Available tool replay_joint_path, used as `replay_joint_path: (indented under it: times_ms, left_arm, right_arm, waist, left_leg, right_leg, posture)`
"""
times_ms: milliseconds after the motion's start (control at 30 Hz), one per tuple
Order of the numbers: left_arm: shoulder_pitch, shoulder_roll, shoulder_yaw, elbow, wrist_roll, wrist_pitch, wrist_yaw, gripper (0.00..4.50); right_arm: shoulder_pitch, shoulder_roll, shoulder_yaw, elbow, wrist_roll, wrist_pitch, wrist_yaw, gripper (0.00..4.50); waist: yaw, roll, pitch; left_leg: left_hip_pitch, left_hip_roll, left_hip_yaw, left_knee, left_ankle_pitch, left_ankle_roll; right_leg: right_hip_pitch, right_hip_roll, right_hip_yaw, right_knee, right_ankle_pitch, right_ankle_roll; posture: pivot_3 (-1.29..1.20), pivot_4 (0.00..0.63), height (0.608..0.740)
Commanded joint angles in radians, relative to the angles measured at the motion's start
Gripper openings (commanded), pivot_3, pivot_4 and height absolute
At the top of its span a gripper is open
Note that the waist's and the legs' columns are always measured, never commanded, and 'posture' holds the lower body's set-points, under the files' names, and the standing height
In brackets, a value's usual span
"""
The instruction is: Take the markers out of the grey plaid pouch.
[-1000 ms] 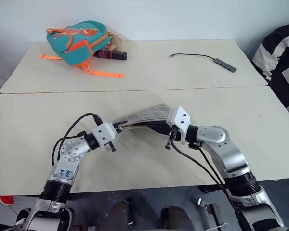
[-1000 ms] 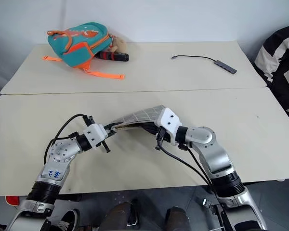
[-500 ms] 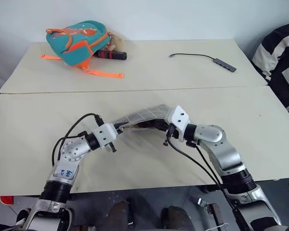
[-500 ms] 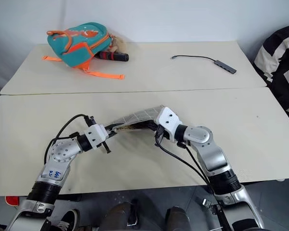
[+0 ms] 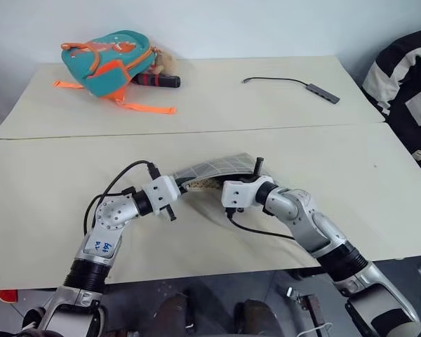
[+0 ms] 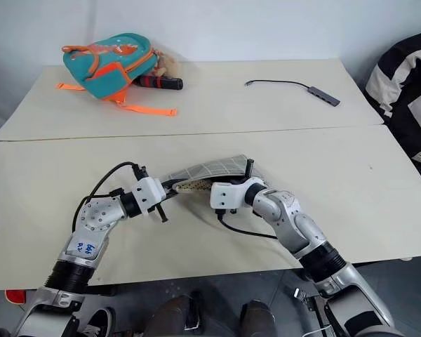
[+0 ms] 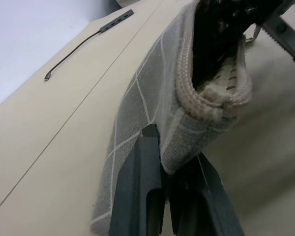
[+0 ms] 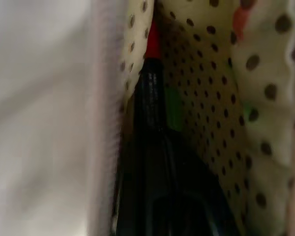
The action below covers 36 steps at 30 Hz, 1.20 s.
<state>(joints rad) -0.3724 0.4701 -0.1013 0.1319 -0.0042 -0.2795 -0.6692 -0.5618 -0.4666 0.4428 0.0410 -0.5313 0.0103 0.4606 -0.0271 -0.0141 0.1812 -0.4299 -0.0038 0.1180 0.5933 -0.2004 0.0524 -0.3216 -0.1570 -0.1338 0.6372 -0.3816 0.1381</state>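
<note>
The grey plaid pouch [image 5: 214, 170] hangs lifted over the near table's [image 5: 42, 175] middle, closer to its back edge; the left gripper [image 7: 171, 179] is clamped on one corner seam; the right gripper [image 6: 209, 188] reaches inside its mouth, finger spread unclear; red [image 8: 152, 42] and green [image 8: 174, 103] markers lie against the dotted lining [image 8: 216, 98].
</note>
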Motion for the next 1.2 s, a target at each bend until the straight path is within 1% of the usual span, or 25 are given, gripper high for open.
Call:
replay_joint_path:
  times_ms: [33,100,133,167,333,367,500,600,767,1000,1200]
  left_arm:
    - [-0.003,-0.004,0.002,-0.049,-0.012,-0.011,0.000,0.00]
    - [0.002,-0.004,0.001,-0.046,-0.012,-0.008,0.000,0.00]
    - [0.003,-0.004,0.000,-0.043,-0.010,-0.008,0.000,0.00]
    - [0.003,-0.005,-0.001,-0.042,-0.010,-0.007,-0.001,0.00]
    - [0.002,-0.010,-0.002,-0.037,-0.016,-0.004,-0.003,0.00]
    - [0.001,-0.011,-0.002,-0.034,-0.016,-0.004,-0.003,0.00]
    - [-0.003,-0.015,-0.004,-0.029,-0.024,-0.009,-0.006,0.00]
    - [-0.007,-0.017,-0.003,-0.028,-0.031,-0.009,-0.009,0.00]
    - [-0.008,-0.018,0.002,-0.023,-0.048,-0.007,-0.020,0.00]
    - [-0.008,-0.038,0.010,-0.065,-0.148,0.045,-0.082,0.00]
    - [-0.001,-0.046,-0.009,-0.093,-0.164,0.067,-0.119,0.00]
  right_arm:
    - [-0.020,-0.006,-0.046,-0.007,0.003,0.009,0.003,1.32]
    - [-0.021,-0.009,-0.053,-0.002,0.006,0.005,0.008,1.94]
    - [-0.019,-0.008,-0.056,-0.004,0.012,0.006,0.014,2.33]
    - [-0.018,-0.008,-0.058,-0.006,0.015,0.006,0.018,2.63]
    - [-0.008,-0.008,-0.062,-0.023,0.020,0.010,0.030,4.39]
    - [-0.006,-0.007,-0.063,-0.026,0.019,0.013,0.030,4.49]
    - [0.000,0.000,-0.061,-0.034,0.022,0.028,0.033,4.49]
    - [0.013,0.012,-0.073,-0.048,0.054,0.038,0.042,3.89]
    - [0.002,0.019,-0.063,-0.045,0.031,0.002,0.020,2.16]
    - [-0.044,0.057,-0.031,0.012,-0.002,-0.029,0.012,2.16]
    - [-0.109,0.086,-0.005,0.124,-0.027,-0.060,0.003,2.16]
  waist:
    - [0.001,0.000,0.000]
    - [0.002,0.000,0.000]
    - [0.002,0.000,0.000]
    - [0.001,0.000,0.000]
    - [0.000,0.000,0.000]
    - [0.000,0.000,0.000]
    - [0.001,0.000,0.000]
    - [0.001,0.000,0.000]
    - [0.000,0.000,0.000]
    - [-0.001,0.000,0.000]
    - [0.000,0.000,0.000]
  left_leg:
    - [0.000,0.000,0.000,0.000,0.000,0.000]
    - [0.000,0.000,0.000,0.000,0.000,0.000]
    - [0.000,0.000,0.000,0.000,0.000,0.000]
    - [0.000,0.000,0.000,0.000,0.000,0.000]
    - [0.000,0.000,0.000,0.000,0.000,0.000]
    - [0.000,0.000,0.000,0.000,0.000,0.000]
    - [0.000,0.000,0.000,0.000,0.000,0.000]
    - [0.000,0.000,0.000,0.000,0.000,0.000]
    - [0.000,0.000,0.000,0.001,0.000,0.000]
    - [0.000,0.000,0.000,0.001,0.000,0.000]
    - [0.000,0.000,-0.001,0.001,0.000,0.000]
  right_leg:
    - [0.000,0.000,0.000,0.000,0.000,0.000]
    - [0.000,0.000,0.000,0.000,0.000,0.000]
    - [0.000,0.000,0.000,0.000,0.000,0.000]
    - [0.000,0.000,0.000,0.000,0.000,0.000]
    - [0.000,0.000,0.000,0.000,0.000,0.000]
    - [0.000,0.000,0.000,0.000,0.000,0.000]
    - [0.000,0.000,0.000,0.000,0.000,0.000]
    - [0.000,0.000,0.000,0.000,0.000,0.000]
    - [0.000,0.000,0.000,0.000,0.000,0.000]
    - [0.000,0.001,0.001,0.000,0.000,0.000]
    - [0.000,0.001,0.001,0.000,0.000,0.000]
  posture:
    - [0.00,0.150,0.740]
    - [0.00,0.150,0.740]
    - [0.00,0.150,0.740]
    - [0.00,0.150,0.740]
    - [0.00,0.150,0.740]
    - [0.00,0.150,0.740]
    - [0.00,0.150,0.740]
    - [0.00,0.150,0.740]
    - [0.00,0.150,0.740]
    - [0.00,0.150,0.740]
    - [0.00,0.150,0.740]
